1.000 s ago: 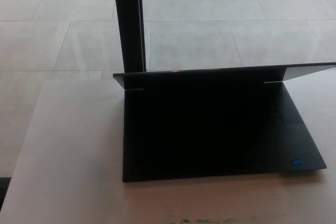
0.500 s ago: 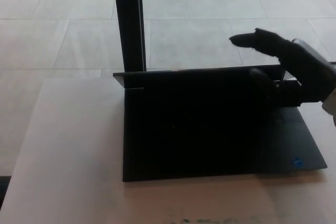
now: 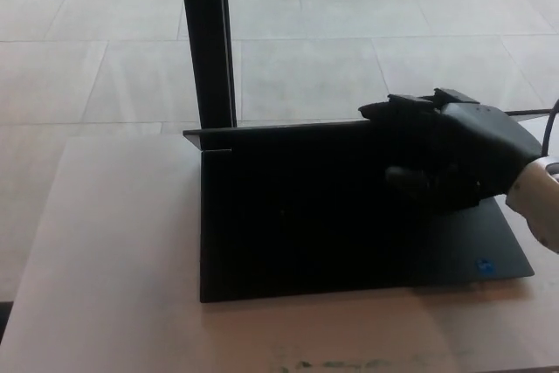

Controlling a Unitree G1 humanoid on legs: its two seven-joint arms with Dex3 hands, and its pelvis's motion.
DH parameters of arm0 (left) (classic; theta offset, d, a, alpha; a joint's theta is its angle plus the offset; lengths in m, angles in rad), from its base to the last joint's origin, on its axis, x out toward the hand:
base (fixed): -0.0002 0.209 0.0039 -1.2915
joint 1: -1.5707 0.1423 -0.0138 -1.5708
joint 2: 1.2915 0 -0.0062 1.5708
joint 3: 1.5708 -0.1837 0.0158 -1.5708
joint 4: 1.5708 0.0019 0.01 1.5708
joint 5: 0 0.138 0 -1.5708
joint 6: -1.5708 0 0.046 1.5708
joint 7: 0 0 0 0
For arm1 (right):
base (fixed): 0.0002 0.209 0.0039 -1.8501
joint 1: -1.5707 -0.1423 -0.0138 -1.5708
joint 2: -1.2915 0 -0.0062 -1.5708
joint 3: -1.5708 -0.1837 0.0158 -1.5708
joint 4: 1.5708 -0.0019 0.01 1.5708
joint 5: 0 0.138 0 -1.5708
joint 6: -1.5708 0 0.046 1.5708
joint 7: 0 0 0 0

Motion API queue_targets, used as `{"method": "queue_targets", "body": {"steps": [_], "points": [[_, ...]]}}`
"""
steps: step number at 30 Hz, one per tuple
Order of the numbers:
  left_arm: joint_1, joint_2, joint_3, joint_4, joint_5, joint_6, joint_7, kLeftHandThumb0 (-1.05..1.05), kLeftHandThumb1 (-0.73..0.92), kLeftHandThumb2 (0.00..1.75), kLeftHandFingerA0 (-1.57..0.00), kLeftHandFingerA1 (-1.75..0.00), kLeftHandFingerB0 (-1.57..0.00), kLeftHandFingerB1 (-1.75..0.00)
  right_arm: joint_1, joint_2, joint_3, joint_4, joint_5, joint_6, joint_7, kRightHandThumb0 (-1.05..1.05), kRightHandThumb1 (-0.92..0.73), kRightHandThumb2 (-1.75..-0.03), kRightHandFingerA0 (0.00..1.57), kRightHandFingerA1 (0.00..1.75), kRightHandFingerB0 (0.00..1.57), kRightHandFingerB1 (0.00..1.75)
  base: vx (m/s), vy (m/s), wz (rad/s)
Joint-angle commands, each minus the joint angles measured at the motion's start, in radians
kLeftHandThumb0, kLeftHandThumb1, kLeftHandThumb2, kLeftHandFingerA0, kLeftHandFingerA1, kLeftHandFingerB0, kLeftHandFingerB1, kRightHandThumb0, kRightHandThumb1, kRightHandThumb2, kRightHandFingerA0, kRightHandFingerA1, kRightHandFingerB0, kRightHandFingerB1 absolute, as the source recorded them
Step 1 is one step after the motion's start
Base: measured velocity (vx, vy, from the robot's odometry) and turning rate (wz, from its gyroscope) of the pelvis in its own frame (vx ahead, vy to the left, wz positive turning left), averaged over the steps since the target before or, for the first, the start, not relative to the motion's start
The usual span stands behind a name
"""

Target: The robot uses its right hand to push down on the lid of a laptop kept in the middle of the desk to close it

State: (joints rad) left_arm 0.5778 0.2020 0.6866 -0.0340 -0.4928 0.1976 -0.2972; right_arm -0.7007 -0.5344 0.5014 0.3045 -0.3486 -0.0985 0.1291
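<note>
A black laptop (image 3: pixel 306 216) lies open in the middle of the pale desk (image 3: pixel 105 286). Its lid (image 3: pixel 279 133) stands up, and I see it only as a thin dark strip along the back of the base. My right hand (image 3: pixel 445 150) comes in from the right and rests over the right part of the lid's edge. Two fingers (image 3: pixel 393 109) reach across the top of the edge while the thumb (image 3: pixel 406 179) hangs in front of it, above the keyboard. The hand holds nothing. My left hand does not show.
A black upright post (image 3: pixel 207 41) stands just behind the desk, near the lid's left end. Beyond it lies a pale tiled floor (image 3: pixel 349 32). A small blue sticker (image 3: pixel 483 265) marks the laptop's front right corner. The desk's left edge runs diagonally at the left.
My right hand came in from the right and dropped from above the lid onto its right edge. The picture has shifted slightly. The lid looks a little lower than before.
</note>
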Motion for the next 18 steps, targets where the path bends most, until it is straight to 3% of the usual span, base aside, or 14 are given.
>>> {"method": "queue_targets", "body": {"steps": [1,6,15,16,17,18], "points": [[-0.006,0.039,-0.005,0.015,-0.003,0.023,-0.016,-0.95,0.9,0.67,-0.25,-0.54,-0.21,-0.46,0.096,-0.046,0.11,0.105,-0.214,-0.063,-0.016,-0.9,-0.92,-0.77,0.19,0.52,0.29,0.37,0.0,0.0,0.0],[-0.013,0.047,-0.002,-0.008,-0.015,0.04,-0.015,-0.95,0.89,0.67,-0.24,-0.57,-0.2,-0.47,0.13,-0.035,0.112,0.138,-0.221,-0.07,-0.062,-0.89,-0.92,-0.77,0.23,0.59,0.3,0.4,0.0,0.0,0.0],[-0.027,0.058,0.0,0.024,-0.023,0.043,-0.023,-0.95,0.89,0.67,-0.25,-0.56,-0.21,-0.46,0.306,0.052,0.079,0.247,-0.161,-0.024,-0.09,-0.91,-0.92,-0.76,0.18,0.51,0.28,0.39,0.0,0.0,0.0],[-0.027,0.056,0.0,0.024,-0.024,0.042,-0.023,-0.98,0.87,0.67,-0.27,-0.6,-0.24,-0.51,0.304,0.054,0.075,0.25,-0.165,-0.026,-0.089,-0.88,-0.72,-1.16,0.37,0.57,0.38,0.5,-0.05,0.015,0.09],[-0.015,0.055,-0.004,0.009,-0.016,0.03,-0.028,-0.94,0.9,0.68,-0.24,-0.56,-0.2,-0.47,0.326,0.066,0.077,0.272,-0.164,-0.025,-0.094,-0.9,-0.92,-0.77,0.18,0.51,0.25,0.39,0.0,0.0,0.0],[-0.009,0.055,-0.006,0.003,-0.013,0.023,-0.035,-0.95,0.9,0.67,-0.23,-0.58,-0.2,-0.48,0.348,0.078,0.074,0.296,-0.163,-0.033,-0.104,-0.92,-0.92,-0.77,0.17,0.51,0.26,0.4,0.0,0.012,0.11]]}}
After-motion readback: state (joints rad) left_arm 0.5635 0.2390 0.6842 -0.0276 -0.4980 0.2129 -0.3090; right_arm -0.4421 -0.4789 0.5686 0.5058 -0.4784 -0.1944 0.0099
